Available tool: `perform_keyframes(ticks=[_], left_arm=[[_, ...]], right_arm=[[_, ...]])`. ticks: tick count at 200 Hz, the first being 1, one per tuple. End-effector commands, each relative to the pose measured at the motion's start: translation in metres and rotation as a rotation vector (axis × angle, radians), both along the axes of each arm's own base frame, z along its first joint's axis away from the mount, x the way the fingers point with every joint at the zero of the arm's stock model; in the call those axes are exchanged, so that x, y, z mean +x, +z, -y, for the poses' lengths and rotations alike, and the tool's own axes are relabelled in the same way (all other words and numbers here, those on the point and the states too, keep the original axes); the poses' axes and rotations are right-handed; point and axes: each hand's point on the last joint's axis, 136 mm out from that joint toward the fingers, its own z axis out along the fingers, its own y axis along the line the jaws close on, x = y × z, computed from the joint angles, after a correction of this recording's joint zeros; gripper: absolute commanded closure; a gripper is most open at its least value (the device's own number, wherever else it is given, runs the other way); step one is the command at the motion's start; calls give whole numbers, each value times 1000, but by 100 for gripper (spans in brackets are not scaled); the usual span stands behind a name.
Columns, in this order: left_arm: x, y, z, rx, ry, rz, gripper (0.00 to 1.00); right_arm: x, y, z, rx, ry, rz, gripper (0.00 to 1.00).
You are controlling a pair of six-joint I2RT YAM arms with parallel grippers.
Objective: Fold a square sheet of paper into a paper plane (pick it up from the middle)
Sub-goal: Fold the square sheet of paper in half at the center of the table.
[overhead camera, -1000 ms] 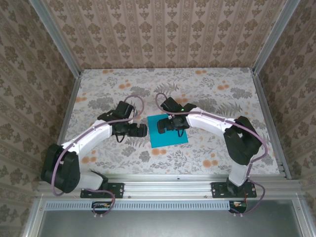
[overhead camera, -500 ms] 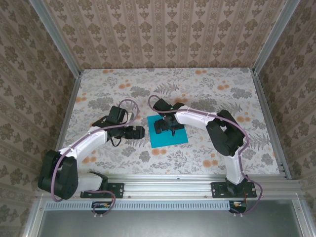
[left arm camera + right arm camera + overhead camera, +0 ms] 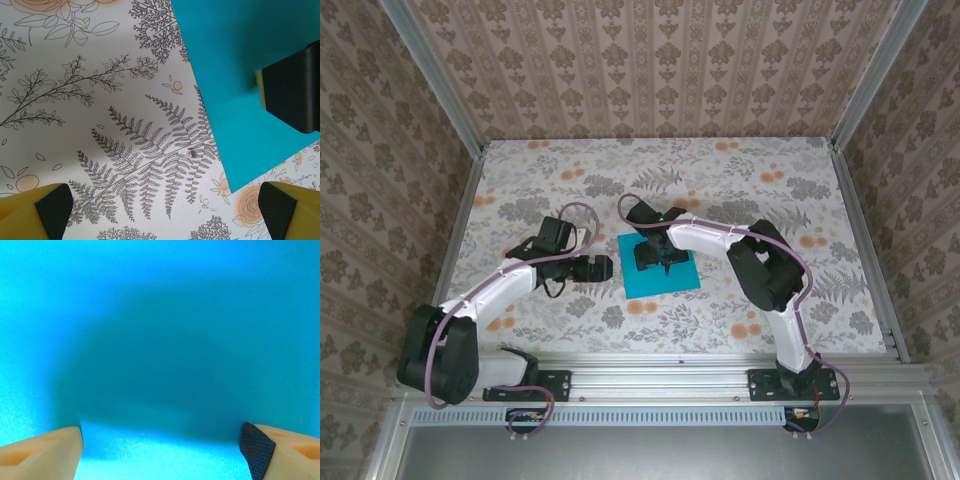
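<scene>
Spread to their widest, the left fingers (image 3: 52,207) hold nothing and hang over the floral desk (image 3: 770,180), just off the 9 o'clock edge of the square sheet of paper (image 3: 672,284). The teal sheet lies flat near the desk's middle. Just beyond, the right fingers (image 3: 40,452) point down at the sheet's centre, set wide apart with bare paper between them and nothing gripped.
</scene>
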Motion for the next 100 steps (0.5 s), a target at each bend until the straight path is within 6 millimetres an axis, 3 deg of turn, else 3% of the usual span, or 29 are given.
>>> perform_keyframes(ticks=[1, 34, 100], left_arm=[[-2, -4, 2, -18, -10, -14, 0], [-2, -5, 3, -23, -11, -18, 0], [-4, -11, 3, -22, -9, -37, 0]], right_arm=[[-8, -20, 13, -80, -17, -42, 15], [-8, -25, 14, -99, -9, -43, 25], [-4, -13, 7, -141, 36, 4, 41]])
